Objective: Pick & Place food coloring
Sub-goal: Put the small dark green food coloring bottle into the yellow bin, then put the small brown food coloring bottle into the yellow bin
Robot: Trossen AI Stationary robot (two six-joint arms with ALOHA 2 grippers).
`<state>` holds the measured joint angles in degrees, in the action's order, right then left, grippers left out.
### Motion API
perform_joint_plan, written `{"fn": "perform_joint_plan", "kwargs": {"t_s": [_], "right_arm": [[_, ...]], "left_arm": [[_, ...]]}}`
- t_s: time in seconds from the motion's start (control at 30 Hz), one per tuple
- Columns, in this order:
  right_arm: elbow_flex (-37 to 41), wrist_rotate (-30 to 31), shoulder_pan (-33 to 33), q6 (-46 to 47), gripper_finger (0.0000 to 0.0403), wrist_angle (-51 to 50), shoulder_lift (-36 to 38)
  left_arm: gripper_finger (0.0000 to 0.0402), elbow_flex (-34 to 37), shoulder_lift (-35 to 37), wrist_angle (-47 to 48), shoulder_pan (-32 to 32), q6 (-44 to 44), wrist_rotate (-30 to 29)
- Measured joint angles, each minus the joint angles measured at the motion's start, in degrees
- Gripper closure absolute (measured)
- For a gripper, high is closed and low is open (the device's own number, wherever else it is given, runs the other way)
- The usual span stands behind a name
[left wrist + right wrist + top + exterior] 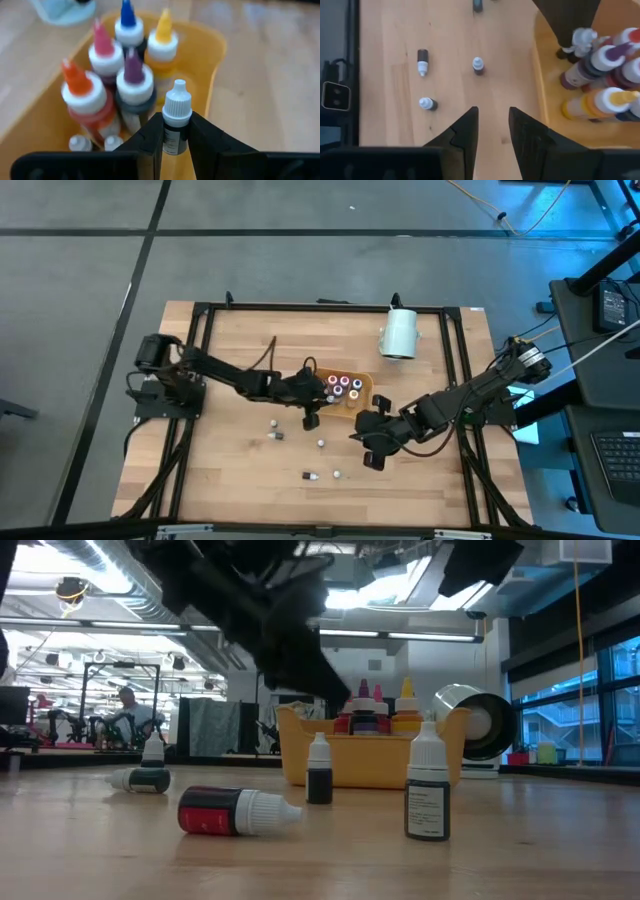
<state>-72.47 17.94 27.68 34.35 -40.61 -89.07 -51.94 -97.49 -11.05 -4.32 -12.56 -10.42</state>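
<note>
Holding a white-capped vial (176, 117), left gripper (175, 135) pinches it over the orange tray (217, 55).
Right gripper (492, 125) hangs empty, fingers slightly apart, just beside the tray; loose bottles (422, 61) lie toward the worktop's front edge.

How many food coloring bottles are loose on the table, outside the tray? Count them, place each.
5. One bottle and its neighbour sit front-left of the orange tray; a third in front of it; two more farther front. The arms may hide others.
</note>
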Motion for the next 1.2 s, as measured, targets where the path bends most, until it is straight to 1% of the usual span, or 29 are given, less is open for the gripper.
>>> {"fn": "perform_joint_plan", "kwargs": {"t_s": [0.13,0.3,0.37,0.53,0.7,0.8,1.0,1.13,1.2], "right_arm": [[1.70,-1.40,0.00,1.97,0.0292,3.22,-0.03],[4.40,-4.07,0.13,6.04,0.0292,8.94,-0.03],[6.31,-4.09,0.48,7.24,0.0292,13.65,-0.03],[13.38,-4.28,1.18,7.36,0.0292,29.18,-0.39],[19.13,-7.68,1.10,4.00,0.0292,41.08,-0.84],[19.55,-8.99,1.56,1.99,0.0292,43.34,-0.90],[15.20,-7.23,3.05,-7.88,0.0306,41.48,-1.93],[11.39,-7.50,3.42,-9.45,0.0312,36.83,-6.14],[9.39,-7.46,3.75,-10.43,0.0313,34.95,-8.79]], "left_arm": [[0.0334,-0.02,-2.35,0.55,0.35,-0.15,1.60],[0.0334,-0.10,-3.04,3.58,0.95,0.16,2.21],[0.0334,-0.15,-3.04,4.40,1.31,0.20,2.63],[0.0323,-0.13,-2.76,4.62,1.95,0.33,2.69],[0.0307,-0.13,-2.76,4.50,1.97,0.33,2.69],[0.0301,-0.11,-2.76,4.38,1.97,0.33,2.69],[0.0299,-0.07,-2.74,3.46,1.91,0.31,3.04],[0.0301,-0.09,-2.74,3.34,1.92,-0.37,3.23],[0.0301,-0.62,-2.74,3.85,1.92,-0.35,4.95]]}}
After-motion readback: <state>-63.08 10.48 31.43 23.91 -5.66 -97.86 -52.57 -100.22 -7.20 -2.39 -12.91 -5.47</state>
